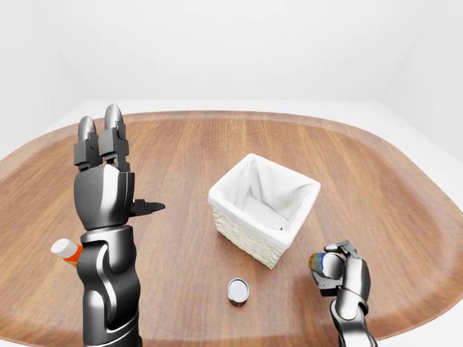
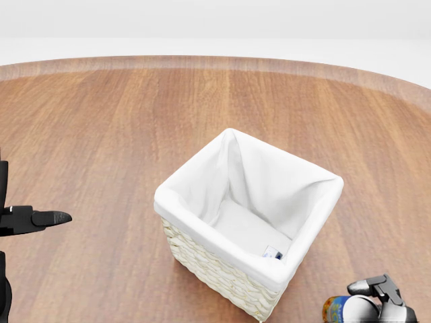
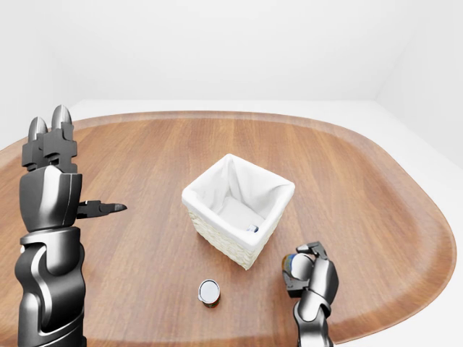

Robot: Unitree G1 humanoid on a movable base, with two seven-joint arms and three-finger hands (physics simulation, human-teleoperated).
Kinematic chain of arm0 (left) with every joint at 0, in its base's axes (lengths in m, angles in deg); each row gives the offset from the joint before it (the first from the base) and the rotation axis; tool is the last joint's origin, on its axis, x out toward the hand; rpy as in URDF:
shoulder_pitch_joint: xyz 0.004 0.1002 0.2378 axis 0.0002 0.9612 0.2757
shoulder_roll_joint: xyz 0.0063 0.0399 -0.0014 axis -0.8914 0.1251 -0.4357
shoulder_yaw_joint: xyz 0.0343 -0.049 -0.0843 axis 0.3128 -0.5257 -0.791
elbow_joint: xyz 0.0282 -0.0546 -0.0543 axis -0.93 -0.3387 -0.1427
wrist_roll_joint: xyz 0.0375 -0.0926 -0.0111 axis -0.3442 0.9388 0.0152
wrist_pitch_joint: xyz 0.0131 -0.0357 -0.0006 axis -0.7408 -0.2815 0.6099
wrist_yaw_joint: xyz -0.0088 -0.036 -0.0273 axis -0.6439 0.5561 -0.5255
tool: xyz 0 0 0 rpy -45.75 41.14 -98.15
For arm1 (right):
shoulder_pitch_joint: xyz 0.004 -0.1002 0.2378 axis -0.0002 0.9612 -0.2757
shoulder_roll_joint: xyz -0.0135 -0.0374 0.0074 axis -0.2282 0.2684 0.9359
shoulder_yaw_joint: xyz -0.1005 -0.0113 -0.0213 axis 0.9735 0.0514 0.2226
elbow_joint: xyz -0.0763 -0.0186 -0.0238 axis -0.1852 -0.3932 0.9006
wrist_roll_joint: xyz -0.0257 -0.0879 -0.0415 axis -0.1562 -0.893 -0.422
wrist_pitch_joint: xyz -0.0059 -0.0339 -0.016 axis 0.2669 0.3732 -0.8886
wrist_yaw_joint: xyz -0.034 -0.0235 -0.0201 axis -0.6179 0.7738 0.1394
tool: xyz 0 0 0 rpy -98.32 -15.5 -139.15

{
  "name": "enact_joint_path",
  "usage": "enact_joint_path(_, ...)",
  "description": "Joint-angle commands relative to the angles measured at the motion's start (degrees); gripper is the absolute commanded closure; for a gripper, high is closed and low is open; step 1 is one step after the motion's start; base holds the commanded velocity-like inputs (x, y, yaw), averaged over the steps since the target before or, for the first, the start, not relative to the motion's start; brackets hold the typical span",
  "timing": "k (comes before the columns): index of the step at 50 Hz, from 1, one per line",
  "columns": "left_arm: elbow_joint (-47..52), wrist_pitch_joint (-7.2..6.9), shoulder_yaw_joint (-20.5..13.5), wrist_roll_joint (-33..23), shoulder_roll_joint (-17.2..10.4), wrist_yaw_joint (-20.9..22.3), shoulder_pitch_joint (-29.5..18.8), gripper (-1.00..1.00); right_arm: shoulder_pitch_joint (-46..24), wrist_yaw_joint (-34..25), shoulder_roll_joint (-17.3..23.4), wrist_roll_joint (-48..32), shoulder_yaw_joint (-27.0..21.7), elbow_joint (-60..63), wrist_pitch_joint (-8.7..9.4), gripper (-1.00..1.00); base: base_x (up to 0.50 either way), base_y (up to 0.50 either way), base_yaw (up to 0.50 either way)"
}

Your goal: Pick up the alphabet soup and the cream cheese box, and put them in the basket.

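Observation:
My right hand [image 1: 334,264] hangs low at the right of the left-eye view, its fingers shut on a small can with a colourful label [image 1: 316,261], seemingly the alphabet soup. It is to the lower right of the white-lined wicker basket [image 1: 235,221] and apart from it. In the head view the can [image 2: 334,309] peeks in at the bottom right. A small light item [image 2: 272,253], perhaps the cream cheese box, lies on the basket floor, mostly hidden by the rim. My left hand [image 1: 116,170] stands raised at the left, open and holding nothing.
A dark can with a silver top [image 1: 238,290] stands on the round wooden table [image 1: 181,152] below the basket. A white-capped orange-red bottle [image 1: 66,250] lies at the left, partly behind my left arm. The table edge curves close to my right hand.

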State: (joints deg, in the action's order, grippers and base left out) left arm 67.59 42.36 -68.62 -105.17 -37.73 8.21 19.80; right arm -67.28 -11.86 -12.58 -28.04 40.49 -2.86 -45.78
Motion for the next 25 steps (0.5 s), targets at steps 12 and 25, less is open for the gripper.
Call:
enact_joint_path(12, -0.3, 0.0, 0.0, 0.1, 0.0, 0.0, 0.0, -1.0, -1.7, 0.0, -1.4, 5.2, -3.5, 12.7, -0.01, 1.0, 0.0, 0.0, 0.0)
enact_joint_path(25, 0.3, 0.0, 0.3, -0.5, -0.3, 1.1, -0.2, -1.0, -1.3, 0.0, -3.1, 9.0, -5.9, 23.7, -0.01, 1.0, 0.0, 0.0, 0.0)
